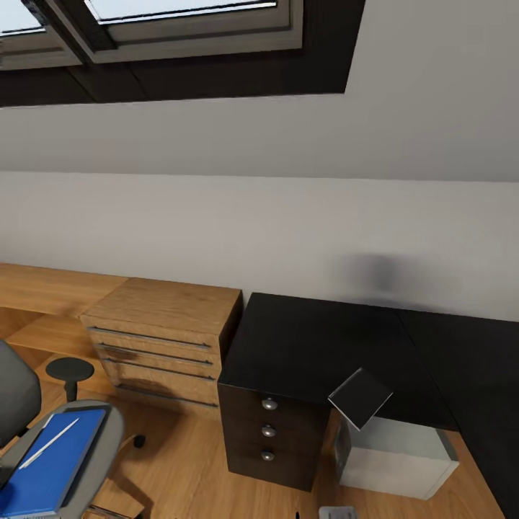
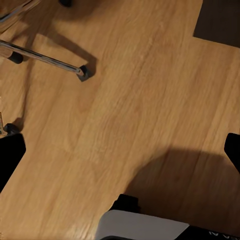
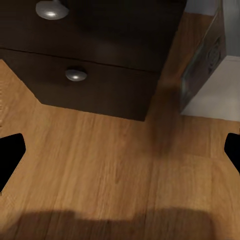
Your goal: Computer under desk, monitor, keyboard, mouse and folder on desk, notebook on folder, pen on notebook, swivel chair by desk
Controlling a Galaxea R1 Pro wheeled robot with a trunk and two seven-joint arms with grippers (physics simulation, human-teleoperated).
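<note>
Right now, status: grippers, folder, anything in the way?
Both grippers open, empty, over bare floor. Blue folder on swivel chair, pen on top. Black desk ahead; computer on the floor beside its drawers.

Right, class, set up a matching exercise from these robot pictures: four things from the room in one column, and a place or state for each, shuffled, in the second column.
Things
1. blue flat folder
2. white slim pen
3. white box-shaped computer
4. dark wooden drawer unit with three round metal knobs

Places
A. on the wooden floor, beside the dark drawers
B. lying on the grey swivel chair's seat
C. under the black desk top, at its left end
D. resting on top of the folder

Pairs: 1-B, 2-D, 3-A, 4-C
</note>
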